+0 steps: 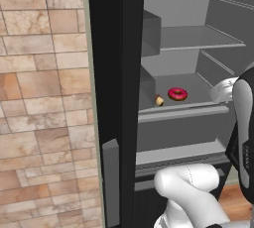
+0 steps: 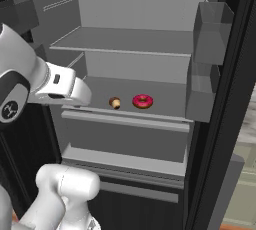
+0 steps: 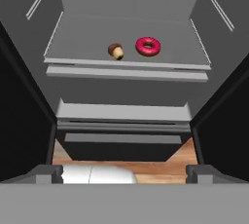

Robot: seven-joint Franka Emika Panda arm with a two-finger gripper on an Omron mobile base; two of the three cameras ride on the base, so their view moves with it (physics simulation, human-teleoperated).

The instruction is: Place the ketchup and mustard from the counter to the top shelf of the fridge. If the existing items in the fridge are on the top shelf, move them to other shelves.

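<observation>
Hovering before the open fridge (image 2: 220, 124), hand (image 3: 124, 173) released, aimed at donut (image 3: 148, 46) and mushroom (image 3: 115, 50).

arm shell (image 2: 65, 186): glossy white, rounded tube links, fat bulbous elbow at 7 o'clock of the right base view
joints (image 1: 244, 138): dark, near-black bands between white links, at 4 o'clock of the left base view
marking (image 2: 8, 109): small white emblem on a dark round joint cap, at 9 o'clock
wrist link (image 2: 62, 88): white tapered cylinder with a small dark rectangular inset
seam dots (image 1: 189, 172): faint dotted line across the white elbow shell
finger tips (image 3: 199, 173): small, dark grey, blocky
</observation>
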